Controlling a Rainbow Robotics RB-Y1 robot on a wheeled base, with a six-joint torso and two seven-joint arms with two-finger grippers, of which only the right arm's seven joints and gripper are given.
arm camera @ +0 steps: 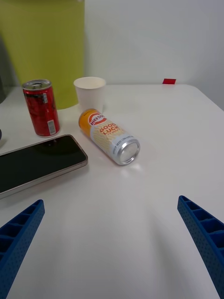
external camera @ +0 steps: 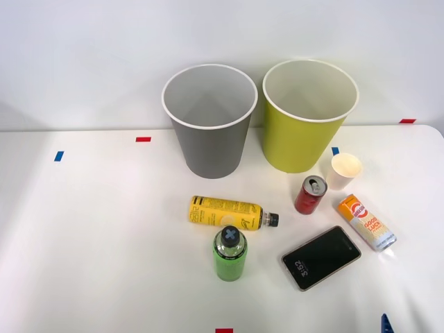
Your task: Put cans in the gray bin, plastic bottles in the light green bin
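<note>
Front view: gray bin (external camera: 209,121) and light green bin (external camera: 309,114) both empty, nothing sorted. On the table (external camera: 104,236): red can (external camera: 310,194) upright; orange can (external camera: 367,222), yellow bottle (external camera: 229,213) lying; green bottle (external camera: 229,253) upright. Strays: cup (external camera: 345,171), phone (external camera: 321,257).

Right wrist view: right gripper (arm camera: 112,243) wide open, holding nothing; orange can (arm camera: 109,136) lies ahead between the fingers' lines, apart. Red can (arm camera: 41,107) stands beside the phone (arm camera: 37,163).
</note>
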